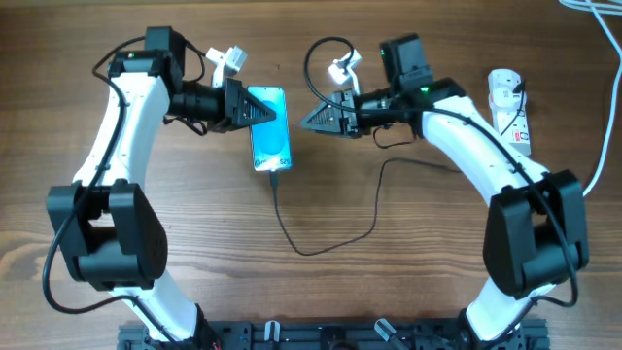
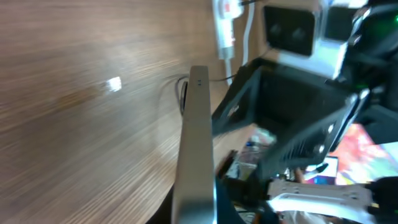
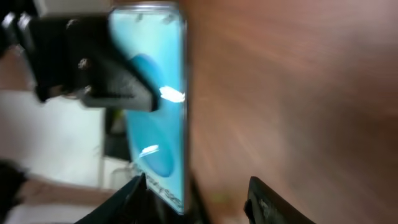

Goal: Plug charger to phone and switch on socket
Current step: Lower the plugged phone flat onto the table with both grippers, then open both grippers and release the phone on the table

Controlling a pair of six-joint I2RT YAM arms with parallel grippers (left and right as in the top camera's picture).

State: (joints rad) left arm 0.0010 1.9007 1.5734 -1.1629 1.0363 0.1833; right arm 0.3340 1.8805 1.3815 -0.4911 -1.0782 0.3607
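Observation:
The phone [image 1: 270, 131] is held in the air with its cyan screen showing, over the table's upper middle. It shows edge-on in the left wrist view [image 2: 196, 137] and as a cyan screen in the right wrist view [image 3: 158, 106]. My left gripper [image 1: 247, 109] is shut on the phone's left edge. The charger's black cable [image 1: 321, 243] runs from the phone's bottom edge in a curve toward the right; its tip sits at the phone's port. My right gripper [image 1: 309, 119] is open just right of the phone, jaws [image 3: 196, 199] empty. The white socket [image 1: 507, 105] lies at the far right.
The socket's thick white cord [image 1: 604, 117] runs along the right table edge. In the left wrist view the socket [image 2: 225, 28] shows at the top, behind my right arm. Bare wood lies in front of the phone and cable.

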